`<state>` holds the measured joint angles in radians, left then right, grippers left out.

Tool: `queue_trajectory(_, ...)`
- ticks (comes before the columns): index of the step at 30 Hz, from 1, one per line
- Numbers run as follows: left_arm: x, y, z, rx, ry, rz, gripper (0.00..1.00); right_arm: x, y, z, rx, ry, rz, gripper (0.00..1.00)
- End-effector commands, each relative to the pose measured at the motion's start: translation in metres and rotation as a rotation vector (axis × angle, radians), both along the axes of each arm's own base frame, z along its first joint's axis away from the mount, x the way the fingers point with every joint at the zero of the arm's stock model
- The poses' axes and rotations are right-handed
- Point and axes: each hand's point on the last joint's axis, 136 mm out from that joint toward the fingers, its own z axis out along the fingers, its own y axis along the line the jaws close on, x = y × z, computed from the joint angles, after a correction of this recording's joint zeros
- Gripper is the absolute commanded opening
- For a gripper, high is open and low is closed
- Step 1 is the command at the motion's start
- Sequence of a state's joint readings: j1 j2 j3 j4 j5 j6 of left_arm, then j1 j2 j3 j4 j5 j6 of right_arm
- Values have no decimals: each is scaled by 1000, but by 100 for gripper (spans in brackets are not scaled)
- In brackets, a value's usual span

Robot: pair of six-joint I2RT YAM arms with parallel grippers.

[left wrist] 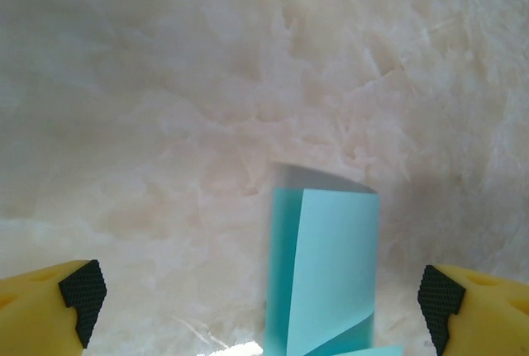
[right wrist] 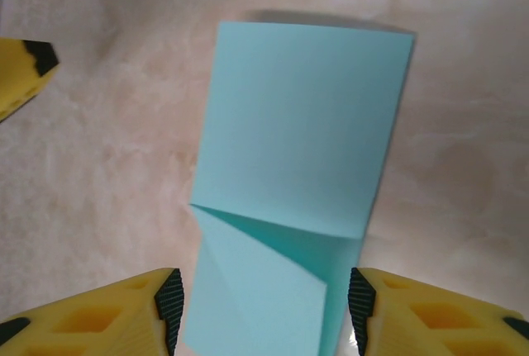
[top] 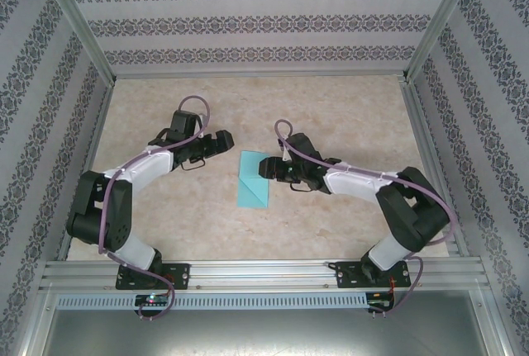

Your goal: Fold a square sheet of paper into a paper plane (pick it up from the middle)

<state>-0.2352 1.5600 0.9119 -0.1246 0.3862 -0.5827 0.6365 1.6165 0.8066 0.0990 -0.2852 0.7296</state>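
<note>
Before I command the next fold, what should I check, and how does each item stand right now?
1. Left gripper open: ok, jaws wide, pads off the paper.
2. Right gripper open: ok, jaws part open above the paper's right edge without pinching it.
3. Paper lying on the table between the grippers: ok.
4. Half fold done: ok, it is a long rectangle.
5. Both nose corners folded: not ok, one diagonal flap visible.
6. Creases pressed flat: cannot tell.
</note>
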Motion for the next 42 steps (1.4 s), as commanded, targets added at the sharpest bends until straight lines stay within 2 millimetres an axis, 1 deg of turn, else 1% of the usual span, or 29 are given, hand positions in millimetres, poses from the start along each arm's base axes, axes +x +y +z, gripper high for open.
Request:
queue_trajectory(1,-13,-3,-7,-40,21,-30,100,5,10,-6,14,-6,71,56)
queue_trajectory(5,-27,-19,-10,-139,46,-96,100,0,17,-18,30,12,140,51)
queue_trajectory(8,-35,-29,-9,-203,58,-135,100,-2,22,-21,68,1,176,47)
queue_trajectory(12,-45,-35,-11,-257,81,-152,100,-3,24,-30,83,27,195,41)
queue_trajectory(16,-58,-42,-14,-297,123,-191,100,-3,23,-31,104,10,204,37)
queue_trajectory(19,-67,-52,-13,-333,144,-239,100,-2,17,-32,114,-7,191,27)
queue_trajectory(22,-74,-64,-10,-366,152,-286,98,-1,15,-28,159,-30,189,15)
queue_trajectory(24,-77,-74,-6,-384,156,-323,96,-2,16,-25,186,-32,199,11)
queue_trajectory(26,-79,-81,-5,-386,157,-348,94,-2,15,-27,183,-28,196,8)
queue_trajectory(30,-82,-92,-8,-386,161,-372,87,-1,11,-29,196,-21,182,7)
queue_trajectory(35,-82,-106,-16,-386,180,-401,75,0,4,-31,214,-10,160,7)
queue_trajectory(38,-81,-111,-24,-380,206,-397,70,-1,2,-34,215,-1,151,7)
queue_trajectory(40,-81,-115,-26,-390,213,-400,66,-1,2,-34,221,-1,149,7)
queue_trajectory(42,-80,-118,-28,-389,217,-404,64,-2,2,-35,221,2,148,7)
